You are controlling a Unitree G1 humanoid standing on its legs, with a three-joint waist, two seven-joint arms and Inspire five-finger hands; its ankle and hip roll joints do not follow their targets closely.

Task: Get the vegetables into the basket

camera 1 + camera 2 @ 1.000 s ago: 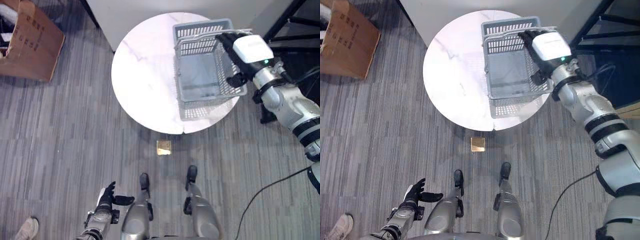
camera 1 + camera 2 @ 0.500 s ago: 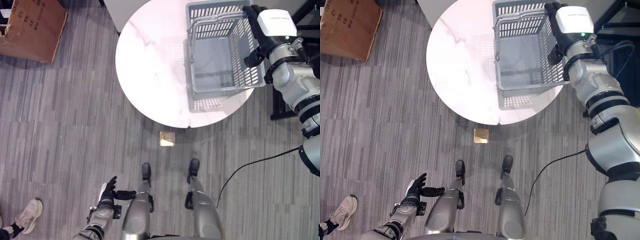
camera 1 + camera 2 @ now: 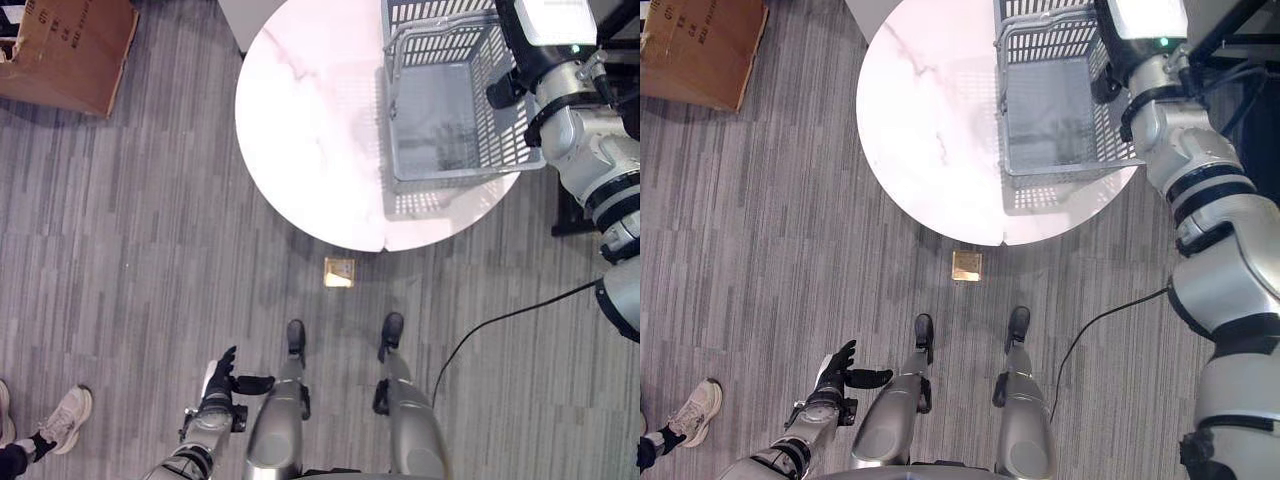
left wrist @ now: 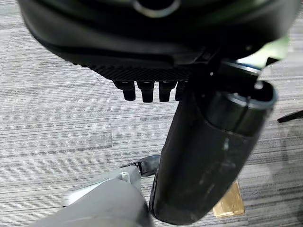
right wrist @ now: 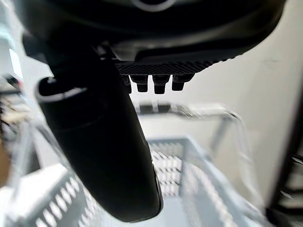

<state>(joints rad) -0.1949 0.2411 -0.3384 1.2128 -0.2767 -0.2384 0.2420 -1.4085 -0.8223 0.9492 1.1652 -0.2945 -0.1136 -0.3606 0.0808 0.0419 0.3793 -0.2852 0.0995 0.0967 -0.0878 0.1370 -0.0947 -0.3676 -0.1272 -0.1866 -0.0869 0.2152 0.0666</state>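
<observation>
Slatted grey plastic basket [image 3: 450, 95] on round marble table [image 3: 310, 130].

My two head cameras look straight down from high up, sharing the round table [image 3: 320, 130], basket [image 3: 1060, 100] and floor. Each wrist camera looks closely along its own robot hand: left toward floor, right toward basket.
</observation>
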